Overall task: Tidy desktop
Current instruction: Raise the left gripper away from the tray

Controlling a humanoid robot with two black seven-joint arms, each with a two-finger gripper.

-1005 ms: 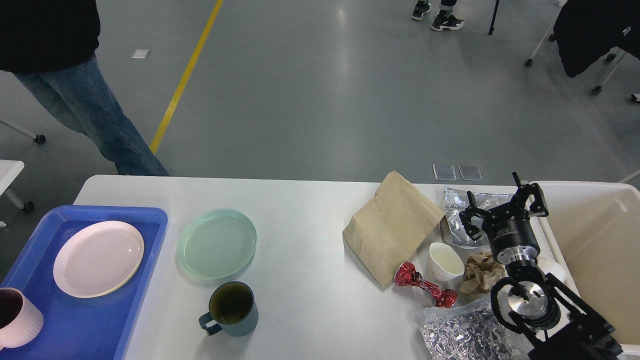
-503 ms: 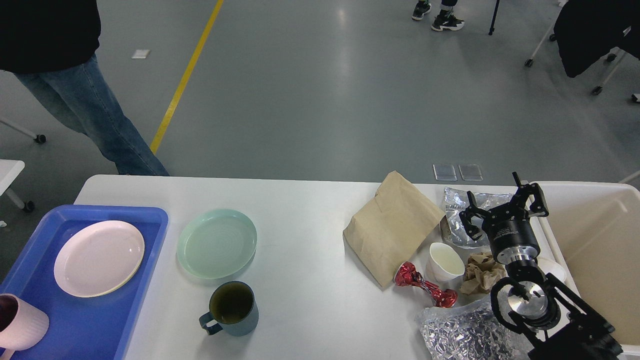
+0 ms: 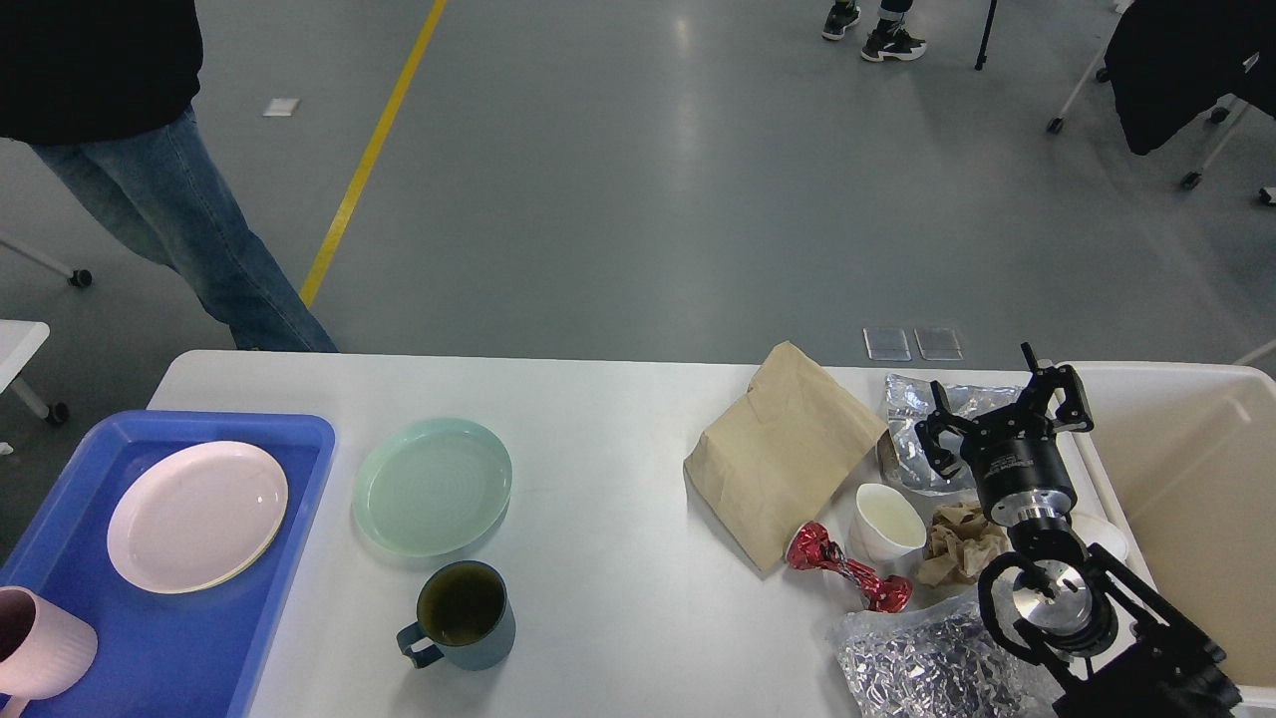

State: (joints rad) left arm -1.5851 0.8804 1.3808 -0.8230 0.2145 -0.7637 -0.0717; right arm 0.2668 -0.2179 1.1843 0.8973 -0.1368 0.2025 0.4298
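The white desktop [image 3: 618, 479] carries dishes on its left half and litter on its right half. A green plate [image 3: 432, 486] and a dark teal mug [image 3: 461, 615] stand left of centre. On the right lie a brown paper bag [image 3: 783, 454], a red foil wrapper [image 3: 845, 575], a white paper cup [image 3: 887, 524], crumpled brown paper [image 3: 959, 543] and two silver foil bags [image 3: 922, 658], [image 3: 912, 409]. My right gripper [image 3: 1000, 417] hovers open over the far foil bag, holding nothing. My left gripper is out of view.
A blue tray [image 3: 299, 449] at the left edge holds a pink plate [image 3: 197, 516] and a pink cup [image 3: 45, 653]. A cream bin [image 3: 1196, 469] stands at the right edge. A person in jeans [image 3: 189, 219] stands beyond the table's far left corner.
The pink cup on the blue tray has shifted slightly down and to the right. The right arm has not moved.
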